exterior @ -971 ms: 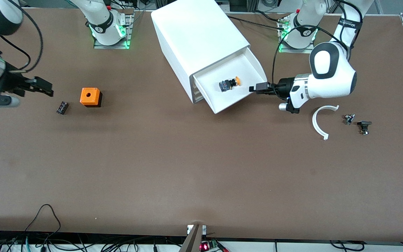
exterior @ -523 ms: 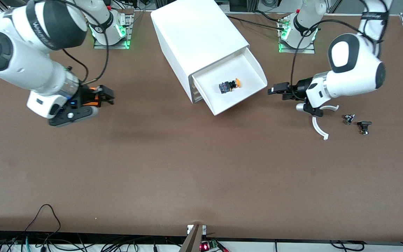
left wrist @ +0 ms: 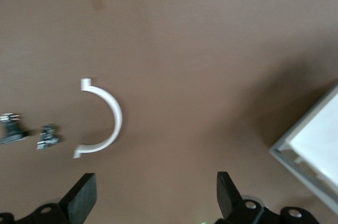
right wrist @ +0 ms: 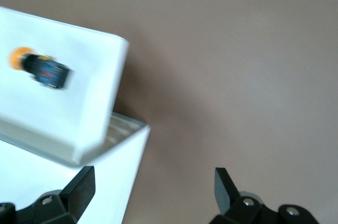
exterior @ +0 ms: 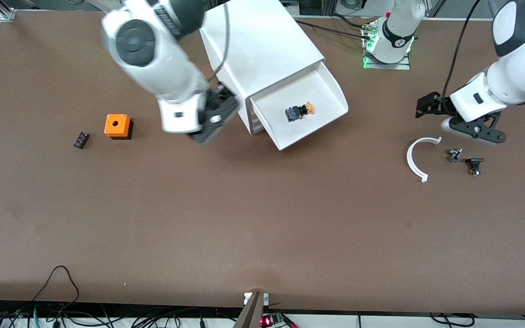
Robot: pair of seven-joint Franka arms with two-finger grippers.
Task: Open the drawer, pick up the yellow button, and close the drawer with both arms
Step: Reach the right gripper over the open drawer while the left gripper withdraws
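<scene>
The top drawer [exterior: 321, 98] of the white cabinet [exterior: 258, 45] stands pulled out. The button [exterior: 300, 110], with an orange cap on a black body, lies on its side inside it. My right gripper [exterior: 226, 102] is open and empty, over the table right beside the cabinet's side toward the right arm's end. Its wrist view shows the button [right wrist: 39, 68] in the drawer [right wrist: 100, 108], with the gripper [right wrist: 152, 187] over the cabinet's edge. My left gripper [exterior: 425, 105] is open and empty, over the table well away from the drawer, toward the left arm's end; it also shows in its wrist view [left wrist: 156, 197].
An orange cube with a hole [exterior: 117, 126] and a small black part [exterior: 80, 140] lie toward the right arm's end. A white curved piece [exterior: 417, 157] and two small metal parts [exterior: 455, 155] [exterior: 474, 164] lie near the left gripper. The three lower drawers are shut.
The right arm has swung from the right arm's end of the table to beside the cabinet. The left gripper has drawn back from the drawer's rim toward the left arm's end.
</scene>
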